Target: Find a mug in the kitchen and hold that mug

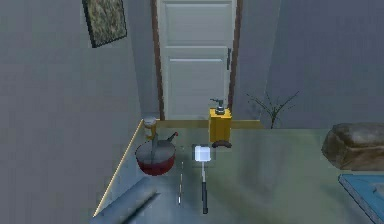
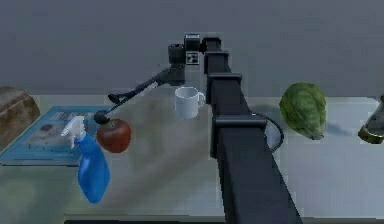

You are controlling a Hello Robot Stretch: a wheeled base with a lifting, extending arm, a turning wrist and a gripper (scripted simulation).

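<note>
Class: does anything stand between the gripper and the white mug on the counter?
Nothing visible does. The white mug stands just left of the arm, and only bare counter shows between it and the gripper. The red fruit and blue spray bottle lie lower in the picture, off that line.

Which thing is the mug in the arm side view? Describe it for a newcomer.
On the grey countertop in the arm side view, look just left of the dark arm. The mug is a small white cup with its handle toward the arm, standing between a round red fruit and a green leafy head; nothing else there is white and cup-shaped.
</note>
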